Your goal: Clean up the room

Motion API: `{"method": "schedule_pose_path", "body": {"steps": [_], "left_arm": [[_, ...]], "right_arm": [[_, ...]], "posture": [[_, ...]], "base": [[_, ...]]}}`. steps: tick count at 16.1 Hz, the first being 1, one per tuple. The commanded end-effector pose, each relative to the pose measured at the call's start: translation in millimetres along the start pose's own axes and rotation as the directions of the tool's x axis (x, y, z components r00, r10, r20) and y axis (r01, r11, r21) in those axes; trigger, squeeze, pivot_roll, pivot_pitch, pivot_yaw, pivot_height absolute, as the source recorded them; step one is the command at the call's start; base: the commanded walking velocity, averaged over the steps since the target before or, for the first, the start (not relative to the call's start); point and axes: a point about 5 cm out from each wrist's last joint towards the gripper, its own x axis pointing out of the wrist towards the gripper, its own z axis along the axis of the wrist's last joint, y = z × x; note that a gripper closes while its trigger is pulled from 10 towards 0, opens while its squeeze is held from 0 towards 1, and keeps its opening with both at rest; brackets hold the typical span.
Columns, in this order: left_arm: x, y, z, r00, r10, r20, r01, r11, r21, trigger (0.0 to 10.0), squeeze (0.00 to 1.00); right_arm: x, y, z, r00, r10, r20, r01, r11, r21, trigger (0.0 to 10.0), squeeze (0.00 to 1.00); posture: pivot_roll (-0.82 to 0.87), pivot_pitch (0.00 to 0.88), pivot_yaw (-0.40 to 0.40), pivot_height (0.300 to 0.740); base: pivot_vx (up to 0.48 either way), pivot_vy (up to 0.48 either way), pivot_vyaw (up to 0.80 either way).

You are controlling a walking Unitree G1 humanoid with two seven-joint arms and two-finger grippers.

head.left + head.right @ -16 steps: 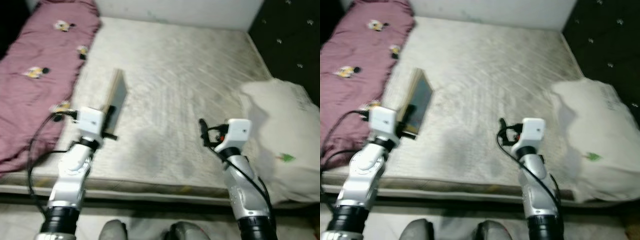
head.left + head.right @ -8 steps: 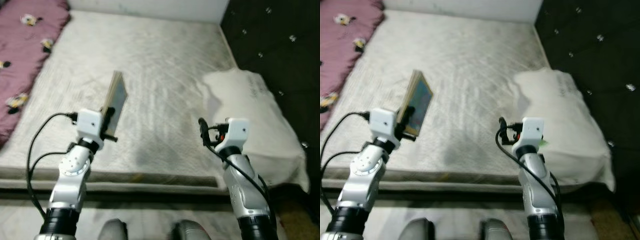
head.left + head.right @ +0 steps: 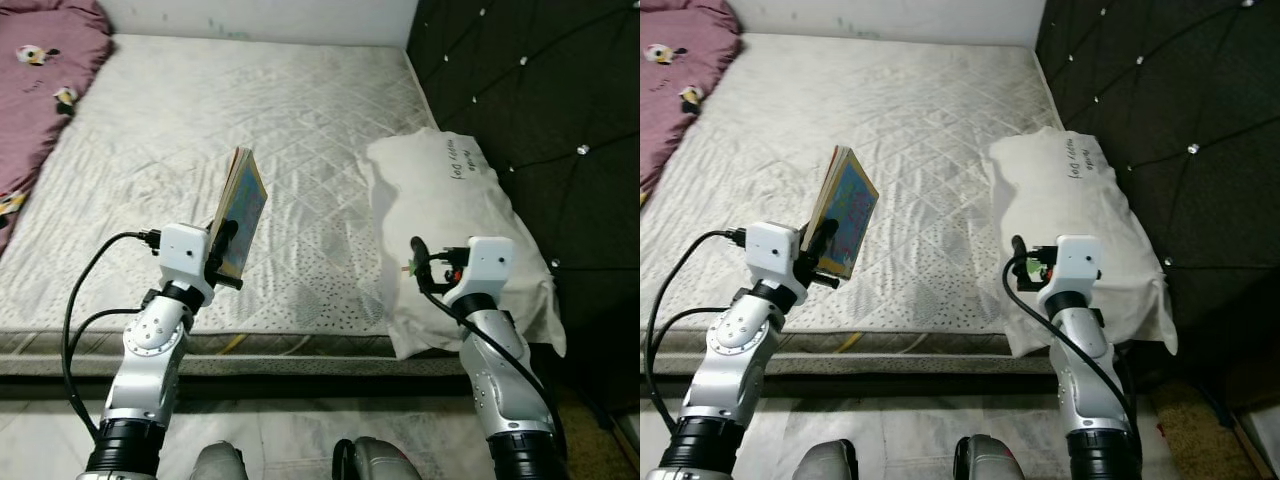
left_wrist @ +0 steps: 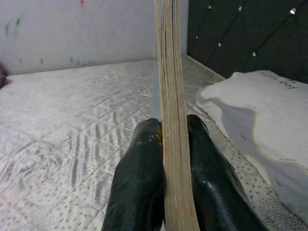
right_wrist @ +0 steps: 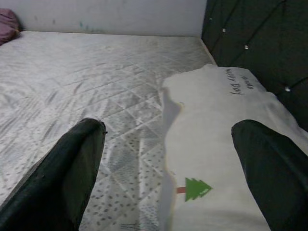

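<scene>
Swinging right, the head camera has carried the maroon blanket (image 3: 45,60) almost off the left edge, while the pillow (image 3: 450,230) and the dark padded headboard (image 3: 530,100) have slid towards the middle of the picture. Book and arms have swung along with the camera.

From the head views, the left claw (image 3: 226,243) holds a thin book (image 3: 240,205) upright above the near edge of the bed (image 3: 250,110), colourful cover facing right. The right claw (image 3: 1025,268) hovers empty over the near corner of the pillow, apart from it.

On to the left wrist view: two black fingers (image 4: 139,178) are clenched on the book's page edge (image 4: 172,110), one on either side, with the mattress and the pillow beyond.

Then the right wrist view: the fingers (image 5: 72,168) are spread wide with nothing between them, and a small green tree print (image 5: 195,188) on the pillow lies below.

My read is that the robot is mid-carry with the book, hunting for somewhere to put it. Next it must find a proper spot and keep that grip firm while it turns.
</scene>
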Motion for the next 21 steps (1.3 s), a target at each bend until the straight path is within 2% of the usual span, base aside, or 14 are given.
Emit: {"method": "schedule_pose_path", "body": {"steps": [1, 17, 21], "left_arm": [[0.3, 2.3, 9.6, 0.999, -0.005, 0.045, 0.005, 1.000, 0.004, 10.0, 0.00], [5.0, -3.4, 13.3, 0.998, -0.010, 0.067, 0.012, 1.000, -0.022, 10.0, 0.00], [5.3, -3.9, 10.1, 0.999, 0.014, 0.044, -0.014, 1.000, -0.006, 10.0, 0.00]], "right_arm": [[2.4, 1.2, 4.2, 1.000, 0.002, 0.018, -0.002, 1.000, -0.005, 10.0, 0.00], [3.3, -0.6, 4.7, 1.000, -0.007, 0.019, 0.008, 1.000, -0.019, 10.0, 0.00], [3.9, -0.9, 3.8, 1.000, -0.010, 0.016, 0.010, 1.000, -0.023, 10.0, 0.00]], "posture": [[0.03, 0.099, -0.047, 0.740], [0.03, 0.103, -0.048, 0.740], [0.03, 0.103, -0.048, 0.740]], "base": [[0.274, 0.000, 0.00], [0.338, 0.000, 0.00], [0.068, 0.000, 0.00]]}}
